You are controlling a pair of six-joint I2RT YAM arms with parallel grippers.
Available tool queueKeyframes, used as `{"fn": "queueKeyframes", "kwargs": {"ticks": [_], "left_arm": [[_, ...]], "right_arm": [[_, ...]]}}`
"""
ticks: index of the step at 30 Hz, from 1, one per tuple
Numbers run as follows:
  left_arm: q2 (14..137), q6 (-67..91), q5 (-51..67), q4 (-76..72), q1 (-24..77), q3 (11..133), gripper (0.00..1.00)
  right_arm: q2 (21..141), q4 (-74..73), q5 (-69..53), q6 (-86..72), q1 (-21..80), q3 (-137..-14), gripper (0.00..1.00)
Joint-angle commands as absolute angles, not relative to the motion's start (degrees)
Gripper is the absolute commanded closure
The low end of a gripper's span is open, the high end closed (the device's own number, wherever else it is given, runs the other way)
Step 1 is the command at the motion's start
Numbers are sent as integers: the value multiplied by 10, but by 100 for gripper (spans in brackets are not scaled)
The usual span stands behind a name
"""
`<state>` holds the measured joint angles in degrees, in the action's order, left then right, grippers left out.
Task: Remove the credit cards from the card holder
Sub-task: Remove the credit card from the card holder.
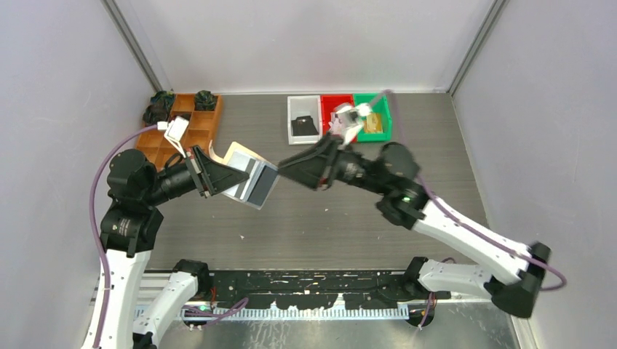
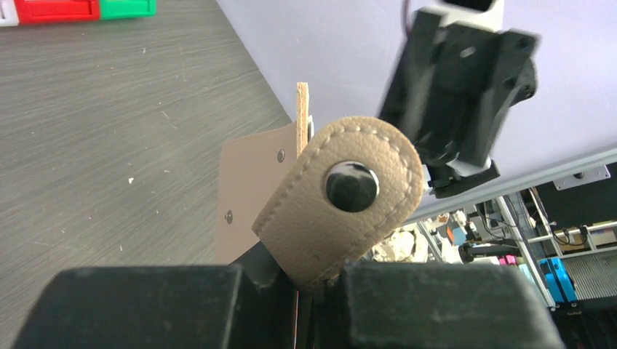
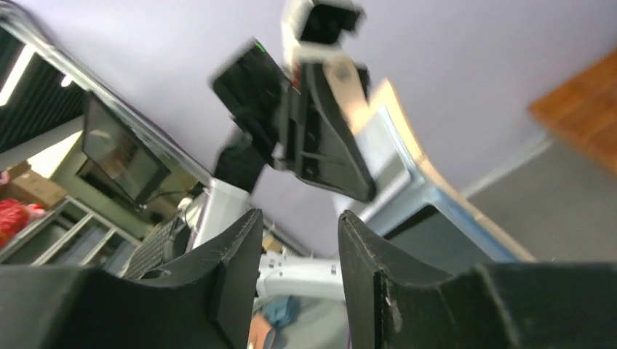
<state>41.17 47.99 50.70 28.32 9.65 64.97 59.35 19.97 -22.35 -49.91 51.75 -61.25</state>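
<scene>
left of the card holder [image 1: 255, 183] and farther back, an orange-brown compartment tray [image 1: 190, 125] sits on the counter [image 1: 327, 225]. the left gripper [image 1: 231, 178] has its fingers [image 2: 145, 305] pinched narrow on the holder's tan edge, beside the snap tab [image 2: 342, 200]. it holds the holder open in the air above the counter, silvery pockets turned rightward.

just right of the holder, the right gripper [image 1: 285, 169] points at those pockets. its fingers [image 3: 233, 254] stand partly apart with nothing between them, near the holder but not touching it. the holder's edge nearest this gripper runs roughly back to front in the top view, across the gripper's line of reach. so the right arm looks the one placed to draw a card out rightward. whether any card sits in the pockets i cannot tell.

right of the holder and behind it stand a white bin [image 1: 291, 109] with a black card [image 1: 303, 129], a red bin [image 1: 331, 105], and a green bin [image 1: 385, 109] with a gold-yellow card [image 1: 373, 123].
</scene>
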Motion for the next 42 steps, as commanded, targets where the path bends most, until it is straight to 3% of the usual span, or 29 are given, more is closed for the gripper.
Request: {"fn": "queueKeyframes", "kwargs": {"ticks": [1, 10, 29, 42], "left_arm": [[407, 484, 490, 278, 98, 658, 100], [396, 511, 499, 268, 98, 652, 100], [406, 544, 537, 238, 98, 668, 100], [419, 542, 544, 247, 98, 688, 100]], "right_arm": [[670, 266, -224, -551, 566, -598, 52], [754, 367, -250, -617, 579, -593, 59], [717, 372, -270, -597, 578, -552, 59], [751, 488, -291, -636, 579, -569, 56]]}}
